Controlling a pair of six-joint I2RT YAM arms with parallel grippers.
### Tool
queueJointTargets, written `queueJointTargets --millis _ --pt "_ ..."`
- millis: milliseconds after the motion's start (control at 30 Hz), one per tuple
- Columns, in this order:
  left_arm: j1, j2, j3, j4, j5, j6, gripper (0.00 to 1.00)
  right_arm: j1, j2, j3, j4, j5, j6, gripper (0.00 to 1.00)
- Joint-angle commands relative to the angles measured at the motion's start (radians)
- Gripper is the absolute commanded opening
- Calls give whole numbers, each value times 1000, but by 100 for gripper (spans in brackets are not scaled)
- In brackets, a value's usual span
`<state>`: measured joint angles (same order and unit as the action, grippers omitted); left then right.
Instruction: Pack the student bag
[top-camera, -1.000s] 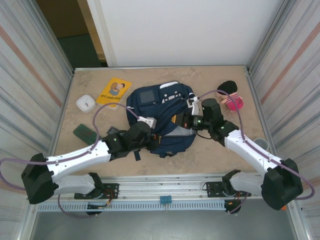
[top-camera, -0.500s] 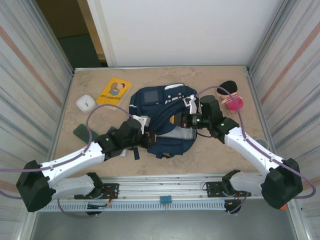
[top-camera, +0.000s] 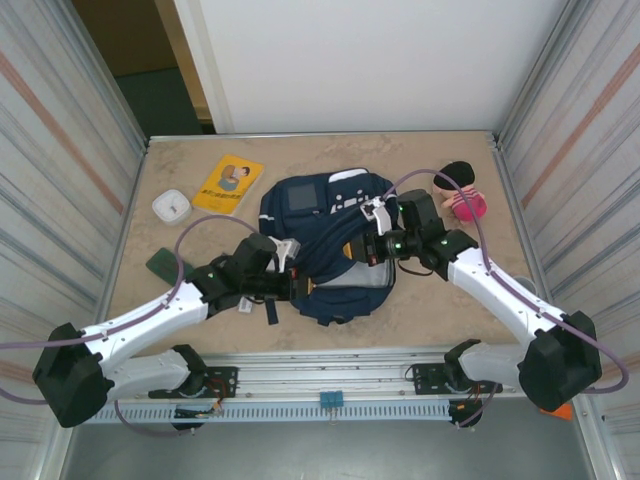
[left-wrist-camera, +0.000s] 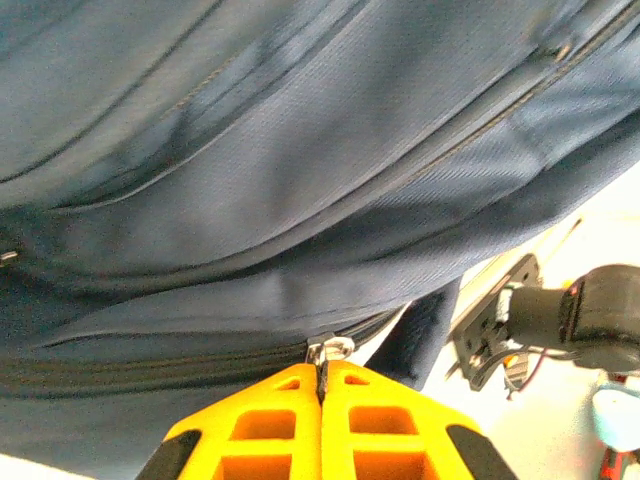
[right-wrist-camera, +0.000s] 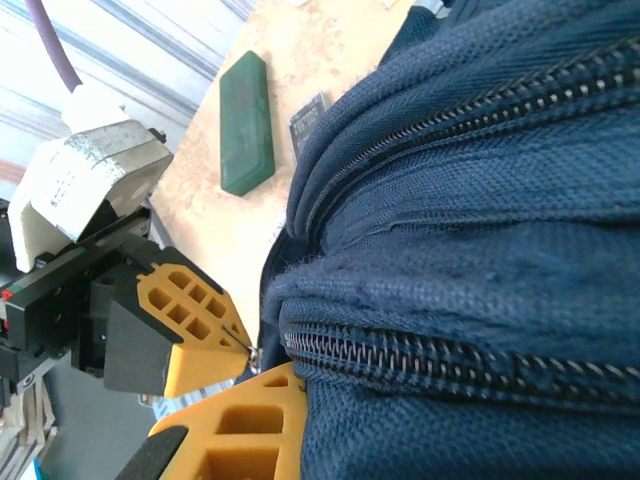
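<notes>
Nearest the arms, left gripper (top-camera: 291, 284): at the 8 o'clock edge of the student bag (top-camera: 325, 225), orange jaws pressed fully together on the zipper pull (left-wrist-camera: 328, 349).
student bag: navy, lying mid-table (top-camera: 440, 305), window pocket toward 12 o'clock.
right gripper (top-camera: 365, 248): at 3 o'clock of the bag's middle, jaws clamped on another zipper pull.
green case (top-camera: 168, 266): flat, 9 o'clock of the bag.
white box (top-camera: 171, 205): 10 o'clock, apart.
yellow booklet (top-camera: 228, 183): 10 o'clock, nearer.
pink toy (top-camera: 465, 200): 2 o'clock, near.
</notes>
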<state>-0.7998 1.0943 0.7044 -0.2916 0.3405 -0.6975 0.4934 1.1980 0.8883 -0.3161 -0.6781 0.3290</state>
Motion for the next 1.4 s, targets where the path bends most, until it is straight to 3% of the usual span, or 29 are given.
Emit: queueJointTargets --millis 0,300,500,733,900,1133,1300,1367 --pt "13 -12 54 -152 -26 128 0 -22 -34 27 -26 -89 -80 0" --pt "12 28 87 -233 -293 262 0 -106 -61 59 38 -171 69 0" --pt "14 71 60 -91 -416 288 0 -147 -77 108 67 -276 148 0" --pt "50 146 42 87 -566 263 0 -182 -58 247 -69 -391 96 0" --pt "119 176 4 229 -569 259 0 -241 -29 336 -152 -516 45 0" --pt "180 227 -5 402 -528 354 0 -256 14 451 -329 -621 -108 0" --pt "189 276 15 430 -511 391 0 -280 28 455 -337 -570 -98 0" --pt "189 262 19 413 -479 366 0 -285 35 439 -333 -454 -38 11"
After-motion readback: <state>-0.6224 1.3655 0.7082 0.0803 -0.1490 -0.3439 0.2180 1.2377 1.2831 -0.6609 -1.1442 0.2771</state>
